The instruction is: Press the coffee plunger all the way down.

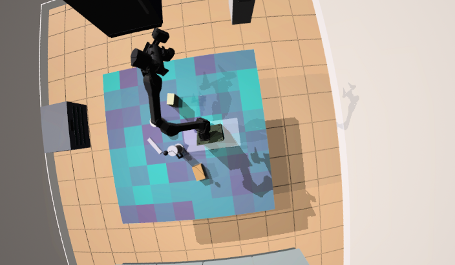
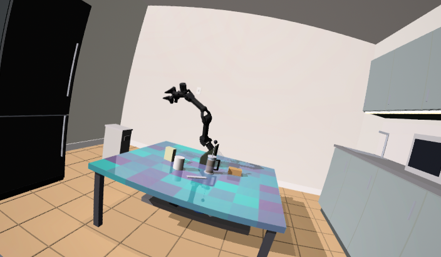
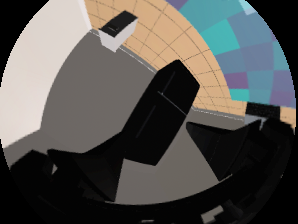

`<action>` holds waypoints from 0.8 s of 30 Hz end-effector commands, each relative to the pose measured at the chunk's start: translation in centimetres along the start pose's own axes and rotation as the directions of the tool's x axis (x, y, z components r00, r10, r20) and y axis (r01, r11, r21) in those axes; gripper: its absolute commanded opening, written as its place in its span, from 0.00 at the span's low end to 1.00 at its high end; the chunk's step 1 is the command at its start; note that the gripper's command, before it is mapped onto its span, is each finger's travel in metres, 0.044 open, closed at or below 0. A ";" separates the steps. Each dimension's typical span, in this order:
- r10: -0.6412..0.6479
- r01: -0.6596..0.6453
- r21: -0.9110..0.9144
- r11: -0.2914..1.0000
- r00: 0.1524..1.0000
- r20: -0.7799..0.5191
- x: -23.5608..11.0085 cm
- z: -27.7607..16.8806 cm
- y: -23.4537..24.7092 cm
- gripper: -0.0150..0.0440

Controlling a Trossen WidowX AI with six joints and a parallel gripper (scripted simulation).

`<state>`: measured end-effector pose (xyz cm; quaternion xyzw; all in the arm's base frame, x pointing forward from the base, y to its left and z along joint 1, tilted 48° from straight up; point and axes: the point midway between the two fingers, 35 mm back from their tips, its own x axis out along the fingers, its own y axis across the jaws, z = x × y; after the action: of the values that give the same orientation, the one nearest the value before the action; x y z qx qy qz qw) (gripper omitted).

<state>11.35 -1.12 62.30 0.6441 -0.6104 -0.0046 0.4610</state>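
Observation:
The coffee press is a glass cylinder with a dark handle. It stands upright near the middle of the checked table. Its plunger rod sticks up, with the black knob well above the lid. My gripper is open and empty. It hangs high in the air, far above and to one side of the press, past the table's edge. The wrist view shows my black fingers, floor, wall and a strip of table, not the press.
A white mug and a cream box stand on one side of the press. An orange box stands on the other. A flat white utensil lies beside the press. A bin stands off the table.

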 end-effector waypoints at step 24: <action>-0.482 0.480 0.110 0.870 0.876 -0.009 6.7 13.9 -7.1 1.00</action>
<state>8.02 -12.50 57.00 0.7717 -0.4850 -0.0442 0.4089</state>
